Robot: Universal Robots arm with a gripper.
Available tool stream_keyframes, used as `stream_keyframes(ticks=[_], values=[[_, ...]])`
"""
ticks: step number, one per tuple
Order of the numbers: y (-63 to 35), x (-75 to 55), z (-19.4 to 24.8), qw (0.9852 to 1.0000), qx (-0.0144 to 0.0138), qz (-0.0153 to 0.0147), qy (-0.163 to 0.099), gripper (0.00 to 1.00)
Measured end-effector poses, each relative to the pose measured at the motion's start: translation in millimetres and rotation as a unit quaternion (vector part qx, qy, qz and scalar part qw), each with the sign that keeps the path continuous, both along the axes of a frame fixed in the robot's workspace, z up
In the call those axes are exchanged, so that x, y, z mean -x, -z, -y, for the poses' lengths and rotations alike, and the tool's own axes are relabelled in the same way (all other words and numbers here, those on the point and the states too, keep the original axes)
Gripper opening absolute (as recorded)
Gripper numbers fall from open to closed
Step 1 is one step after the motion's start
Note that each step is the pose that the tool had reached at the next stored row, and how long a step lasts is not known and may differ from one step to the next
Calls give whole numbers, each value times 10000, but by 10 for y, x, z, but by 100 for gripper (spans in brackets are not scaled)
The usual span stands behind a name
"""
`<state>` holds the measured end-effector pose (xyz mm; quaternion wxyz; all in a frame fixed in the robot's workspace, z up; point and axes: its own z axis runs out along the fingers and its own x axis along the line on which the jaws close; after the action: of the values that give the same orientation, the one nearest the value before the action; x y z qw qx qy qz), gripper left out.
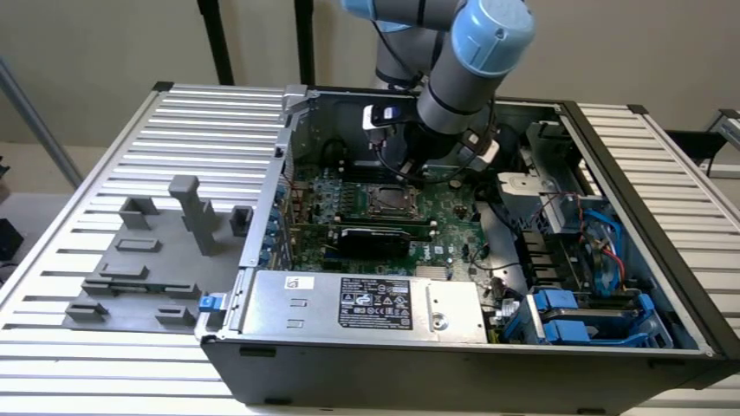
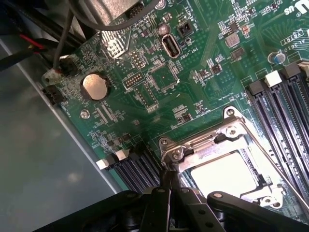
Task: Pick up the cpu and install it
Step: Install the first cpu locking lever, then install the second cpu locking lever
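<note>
The cpu [image 2: 223, 175] is a pale silver-grey square lying flat inside the metal-framed socket [image 2: 231, 130] on the green motherboard [image 2: 159, 63]. My gripper [image 2: 166, 181] is shut with nothing between its fingers. Its black tips meet right at the socket frame's near corner, beside the cpu; whether they touch the frame I cannot tell. In the exterior view the arm [image 1: 463, 87] reaches down into the open computer case [image 1: 463, 364], ending above and to the exterior view's right of the socket [image 1: 379, 201].
Black memory slots [image 2: 285, 111] run beside the socket and a coin battery [image 2: 95, 87] sits further off. Cables [image 2: 67, 29] hang near the case wall. A power supply [image 1: 364, 303], blue drive cage [image 1: 590, 316] and grey fixture blocks [image 1: 151, 251] surround the work area.
</note>
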<state>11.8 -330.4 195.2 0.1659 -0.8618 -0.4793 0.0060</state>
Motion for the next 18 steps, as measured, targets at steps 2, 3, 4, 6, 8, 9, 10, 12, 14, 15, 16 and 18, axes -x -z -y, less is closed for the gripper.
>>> stream_keyframes(ticks=[2,3,4,6,8,9,10,12,14,15,16,18], values=[[-37,0,0,10000,1,-6,0,11],[-50,0,1,10000,2,-7,0,11],[-59,0,1,10000,2,-7,0,11],[-62,0,2,10000,1,-7,0,11],[-62,0,2,10000,0,-7,0,11],[-62,0,2,10000,0,-7,0,11],[-62,1,2,10000,0,-7,0,11],[-63,1,2,10000,0,-7,0,11],[-63,0,2,10000,0,-7,0,11],[-63,1,2,10000,0,-7,0,11],[-63,1,2,10000,1,-7,0,11],[-63,0,2,10000,1,-7,0,11]])
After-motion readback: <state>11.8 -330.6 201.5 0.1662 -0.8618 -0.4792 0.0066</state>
